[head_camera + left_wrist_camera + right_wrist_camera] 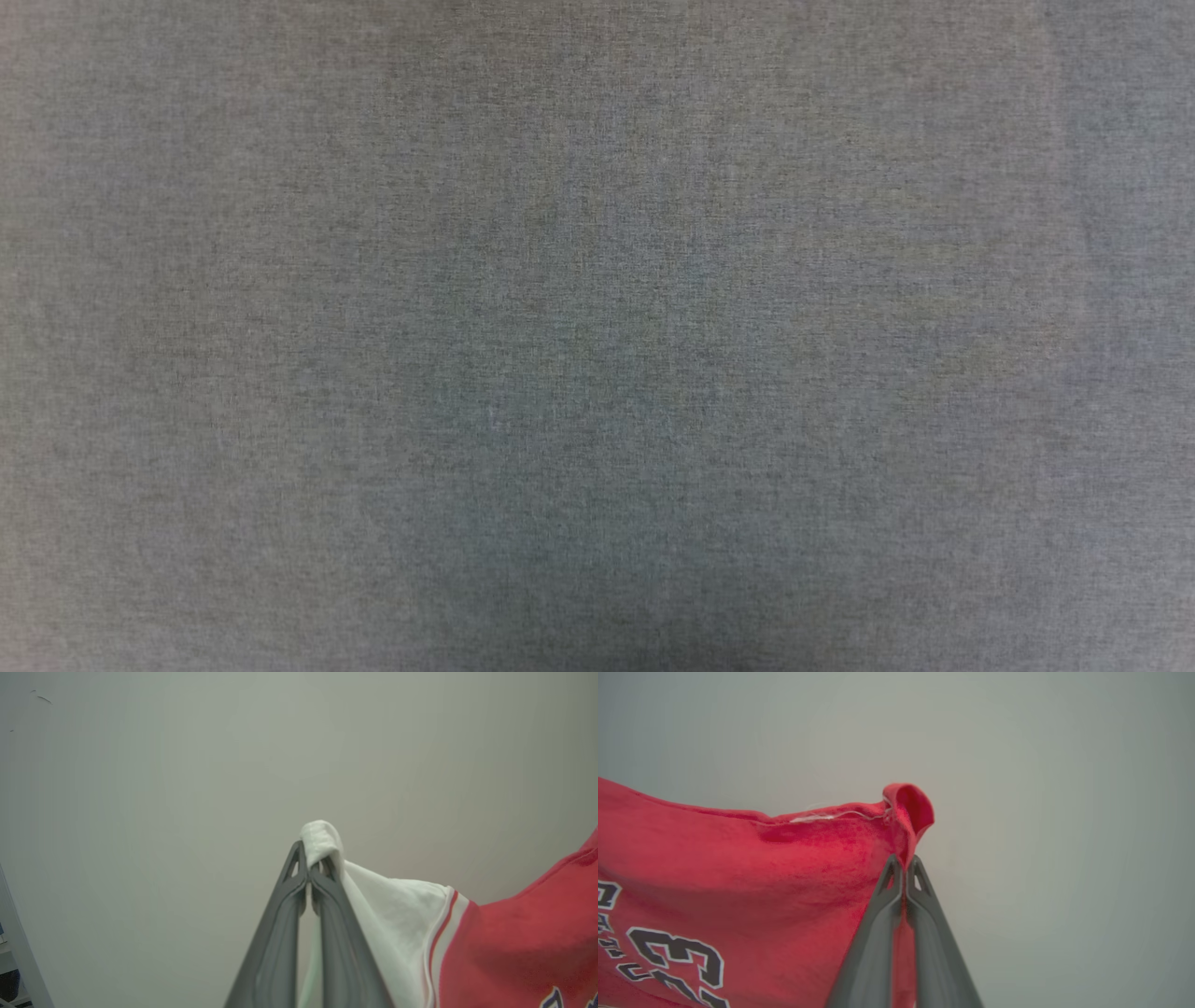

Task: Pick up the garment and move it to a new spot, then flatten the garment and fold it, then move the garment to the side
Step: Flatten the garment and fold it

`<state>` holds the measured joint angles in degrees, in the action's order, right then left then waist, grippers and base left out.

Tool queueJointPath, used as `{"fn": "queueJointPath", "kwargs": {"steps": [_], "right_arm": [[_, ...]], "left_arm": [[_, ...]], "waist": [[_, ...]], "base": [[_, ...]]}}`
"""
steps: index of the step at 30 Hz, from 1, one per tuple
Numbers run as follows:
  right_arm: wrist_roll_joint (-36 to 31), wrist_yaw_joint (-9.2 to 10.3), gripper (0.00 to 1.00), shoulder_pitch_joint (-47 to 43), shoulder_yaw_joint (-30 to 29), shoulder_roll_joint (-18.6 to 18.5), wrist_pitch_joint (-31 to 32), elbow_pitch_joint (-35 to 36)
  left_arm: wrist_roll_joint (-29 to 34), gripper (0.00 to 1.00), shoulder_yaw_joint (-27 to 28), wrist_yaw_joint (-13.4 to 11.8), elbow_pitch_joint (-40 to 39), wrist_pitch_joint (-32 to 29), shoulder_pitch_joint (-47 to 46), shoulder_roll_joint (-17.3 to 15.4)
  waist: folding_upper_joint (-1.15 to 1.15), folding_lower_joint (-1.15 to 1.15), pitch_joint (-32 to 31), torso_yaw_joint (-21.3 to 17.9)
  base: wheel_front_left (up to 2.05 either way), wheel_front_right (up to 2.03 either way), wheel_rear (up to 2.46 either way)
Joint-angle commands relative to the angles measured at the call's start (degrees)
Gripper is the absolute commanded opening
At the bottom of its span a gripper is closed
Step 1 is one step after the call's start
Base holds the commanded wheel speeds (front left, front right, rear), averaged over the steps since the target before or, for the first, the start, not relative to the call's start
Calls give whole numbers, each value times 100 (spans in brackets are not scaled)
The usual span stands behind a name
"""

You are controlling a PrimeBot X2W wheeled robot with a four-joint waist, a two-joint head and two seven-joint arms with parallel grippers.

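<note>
In the left wrist view the garment (514, 942) hangs to the right of my left gripper (310, 865), which is shut on the tip of its white sleeve; a red-and-white stripe trim runs beside the red body. My right gripper (903, 865) is shut on a red corner of the garment (738, 877), whose cloth stretches off to the left with black, white-outlined lettering at the lower left. Both pairs of dark fingers are pressed together with cloth pinched at their tips and a small fold poking past them.
A plain pale surface (187, 788) lies behind the left gripper, with a white post (18, 933) at the lower left edge. The right wrist view has the same pale background (1041, 812). The head view looks onto grey woven fabric (597, 336).
</note>
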<state>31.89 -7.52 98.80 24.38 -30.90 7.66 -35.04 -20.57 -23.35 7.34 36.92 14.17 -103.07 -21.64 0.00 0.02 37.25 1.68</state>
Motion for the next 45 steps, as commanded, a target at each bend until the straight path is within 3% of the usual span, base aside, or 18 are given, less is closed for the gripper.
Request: {"fn": "queueJointPath", "kwargs": {"steps": [1,9,21,33,45], "right_arm": [[119,3,0,-135,85,12,-113,-88],[582,3,0,-1267,752,-16,-498,-181],[1548,3,0,-3576,1839,-479,-972,357],[2556,3,0,-6174,2336,-1178,-1145,1108],[2874,3,0,-8068,2348,-1306,-1401,1337]], "left_arm": [[-59,0,-66,14,17,66,204,-55],[-139,0,-17,14,-584,81,1709,-246],[-83,0,351,-112,-1916,82,5324,-336],[-335,0,271,-472,-2649,78,8954,-319],[-619,0,-3,-734,-2931,-110,10880,-327]], "waist": [[0,-2,4,-6],[0,-2,-191,5],[0,-2,-1178,-10],[0,-2,-2526,25],[0,-2,-3370,184]], "base": [[0,0,0],[0,0,0],[0,0,0],[0,0,0],[0,0,0]]}}
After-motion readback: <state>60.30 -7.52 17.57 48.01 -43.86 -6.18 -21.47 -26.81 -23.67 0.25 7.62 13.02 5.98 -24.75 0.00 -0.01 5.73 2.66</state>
